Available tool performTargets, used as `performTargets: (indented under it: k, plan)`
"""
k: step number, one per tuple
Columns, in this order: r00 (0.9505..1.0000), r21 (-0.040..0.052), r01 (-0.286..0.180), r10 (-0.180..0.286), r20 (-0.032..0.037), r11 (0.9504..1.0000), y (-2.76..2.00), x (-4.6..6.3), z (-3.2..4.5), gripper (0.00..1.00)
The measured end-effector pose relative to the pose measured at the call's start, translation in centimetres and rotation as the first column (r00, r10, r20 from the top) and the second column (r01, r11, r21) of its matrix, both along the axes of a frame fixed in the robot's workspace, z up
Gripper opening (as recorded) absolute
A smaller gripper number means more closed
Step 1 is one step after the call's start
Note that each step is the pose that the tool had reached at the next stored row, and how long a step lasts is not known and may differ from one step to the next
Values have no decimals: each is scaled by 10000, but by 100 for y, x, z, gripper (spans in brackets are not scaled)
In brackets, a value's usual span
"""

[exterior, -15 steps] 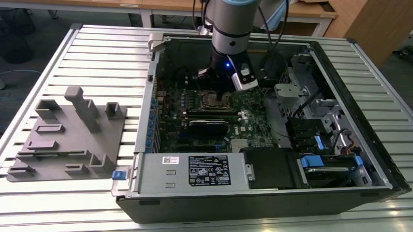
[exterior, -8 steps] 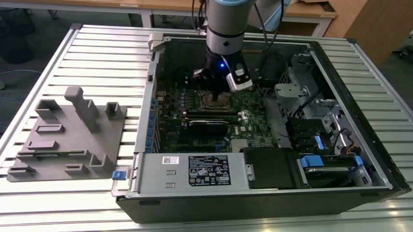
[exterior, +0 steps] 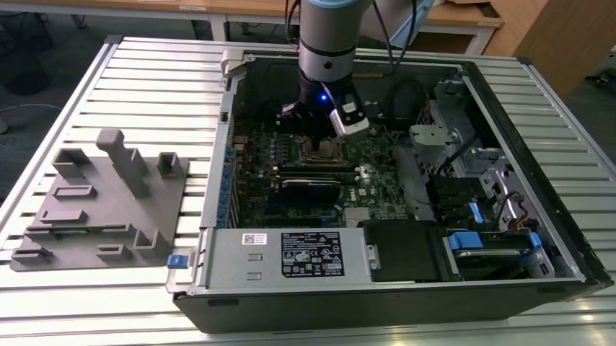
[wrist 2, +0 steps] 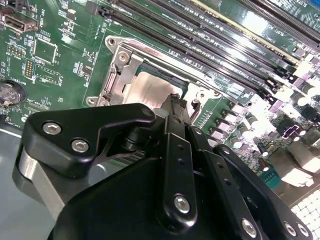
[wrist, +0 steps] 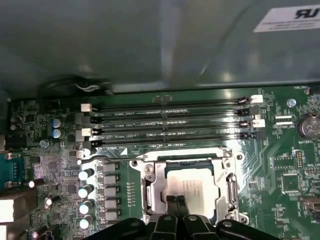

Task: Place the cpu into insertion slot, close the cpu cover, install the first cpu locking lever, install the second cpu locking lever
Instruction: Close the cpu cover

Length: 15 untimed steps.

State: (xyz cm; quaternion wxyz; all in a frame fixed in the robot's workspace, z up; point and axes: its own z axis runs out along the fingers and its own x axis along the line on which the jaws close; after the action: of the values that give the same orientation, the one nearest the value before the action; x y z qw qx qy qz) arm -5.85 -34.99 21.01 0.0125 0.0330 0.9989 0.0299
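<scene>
Nearest in the exterior view, along the lower middle of the frame, the power supply (exterior: 279,256) sat at the front edge of the open computer case (exterior: 539,238). At the exterior view's left, a grey fixture block (exterior: 97,202) lay on the slatted table (exterior: 154,86), well apart from the work. Farther in, at the centre of the frame, the green motherboard (exterior: 376,169) lay flat inside the case. The gripper (exterior: 325,148) hung just over it, and the arm (exterior: 327,43) rose out of the upper middle of the frame.

In both wrist views the gripper (wrist: 176,200) (wrist 2: 174,100) was nearest the camera. Its fingers (wrist: 171,202) were drawn together with nothing held between them, and their tips stood over one edge of the cpu (wrist: 192,187) (wrist 2: 147,85). Whether they touched it could not be told. The cpu lay flat in the insertion slot (wrist: 185,164), with the silvery cpu cover (wrist: 227,185) (wrist 2: 117,75) framing it. Whether the cover was latched down could not be told. Beyond the socket ran the long memory slots (wrist: 170,120).
</scene>
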Motion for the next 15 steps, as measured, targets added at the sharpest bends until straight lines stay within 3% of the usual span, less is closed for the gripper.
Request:
performTargets:
  k: [4,11,15]
  plan:
    - [10000,-1,-46,46,2,10000,0,-5,-3,11]
    - [10000,-1,-48,48,11,10000,1,-135,-21,11]
    - [10000,-2,-72,72,19,10000,2,-148,-25,11]
